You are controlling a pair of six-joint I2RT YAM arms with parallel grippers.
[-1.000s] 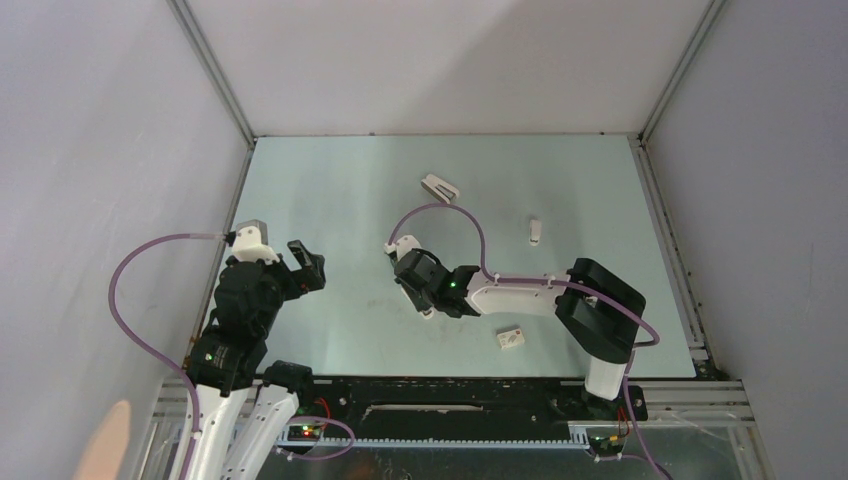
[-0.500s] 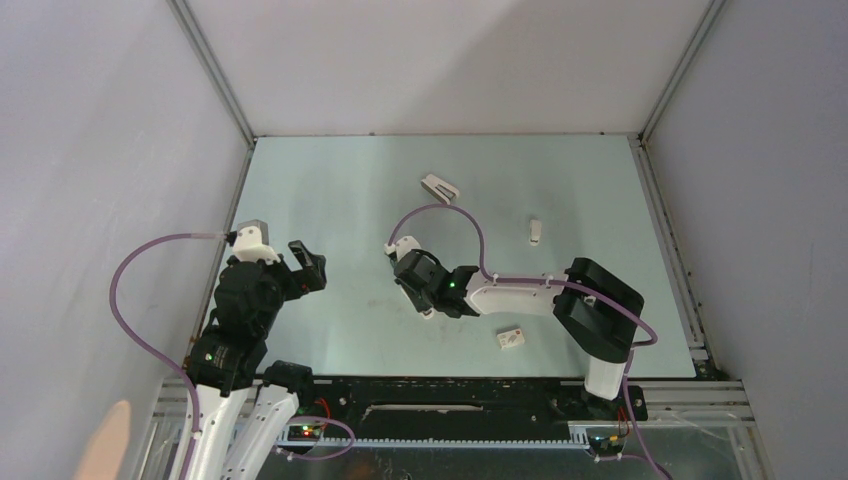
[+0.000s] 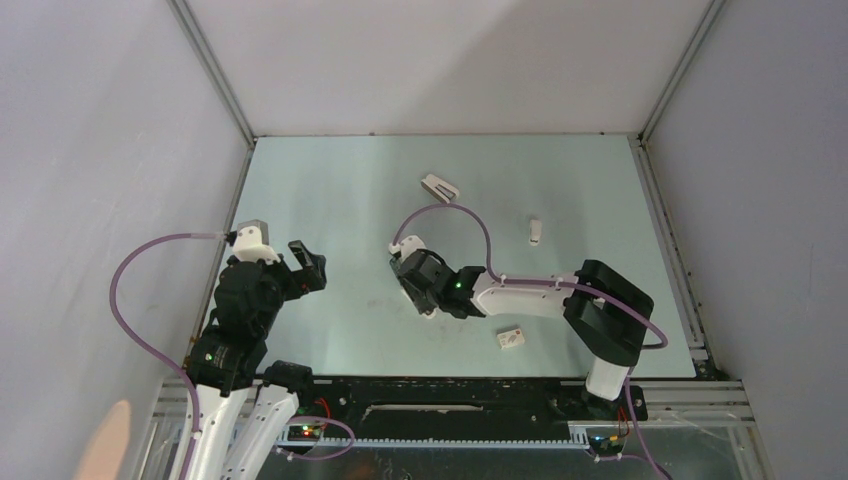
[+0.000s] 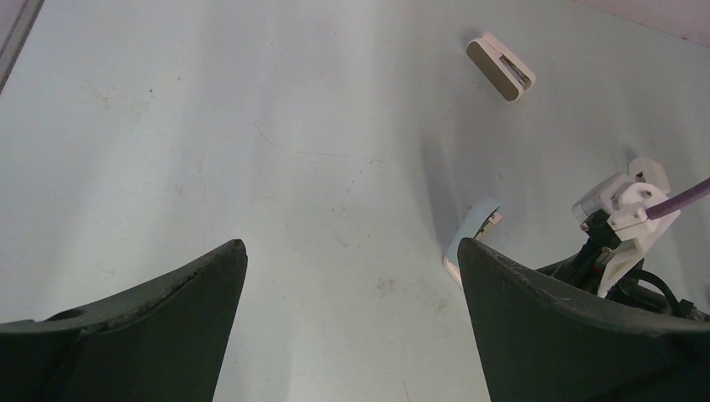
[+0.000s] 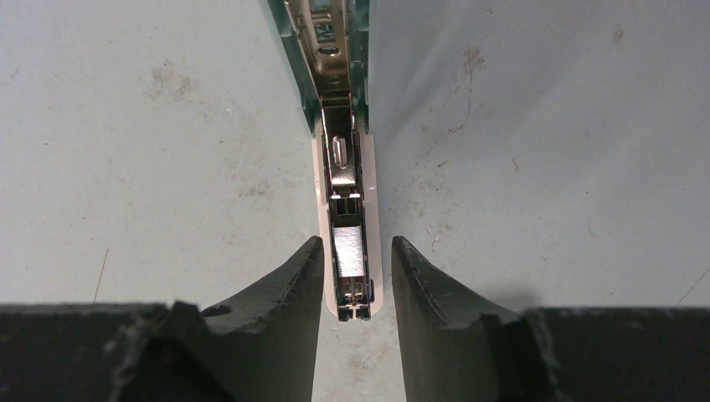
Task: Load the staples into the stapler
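Observation:
The stapler (image 5: 340,159) lies open on the table, its pale grey-green lid (image 5: 295,50) swung up and its metal channel bare above the white base. The staples (image 5: 349,251), a small ribbed grey block, sit in that channel near the white end. My right gripper (image 5: 356,247) is open, one finger on each side of the stapler's end with a narrow gap, and nothing is held. From above, the right gripper (image 3: 424,298) covers most of the stapler (image 3: 428,314). My left gripper (image 3: 308,265) hangs open and empty at the left; its wrist view shows the stapler (image 4: 470,228).
A white wedge-shaped stapler (image 3: 440,187) lies at the back centre. A smaller white object (image 3: 535,231) lies to the right. A small white box with a red mark (image 3: 511,339) sits near the front edge under the right forearm.
The right gripper's jaws have spread apart and let go of the staples, which now rest in the stapler's channel. The right arm shifted slightly. The left arm has not moved.

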